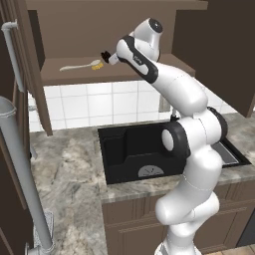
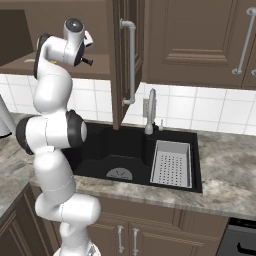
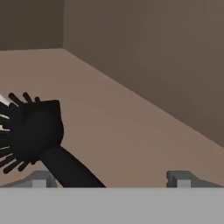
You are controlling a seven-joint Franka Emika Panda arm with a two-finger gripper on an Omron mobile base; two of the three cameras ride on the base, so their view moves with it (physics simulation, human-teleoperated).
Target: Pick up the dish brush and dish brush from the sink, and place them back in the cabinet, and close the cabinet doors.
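Two brushes lie on the light brown shelf (image 1: 74, 75) of the dark brown wooden wall cabinet (image 1: 114, 30): the whitish-handled, yellow-bristled dish brush (image 1: 82, 65) and the black-handled dish brush (image 3: 41, 135). The two-finger gripper (image 3: 109, 179) hovers spread above the black handle, with bare shelf beside it. One open door (image 2: 125, 60) stands over the black sink (image 2: 125, 150).

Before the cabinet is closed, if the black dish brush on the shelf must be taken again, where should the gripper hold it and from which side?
Grip the black dish brush on its straight handle, just behind the bristle head. In the hand view it lies flat on the cabinet shelf, the handle pointing back toward the open gripper. Probably come from above, jaws across the handle; the spiky head gives poor contact.
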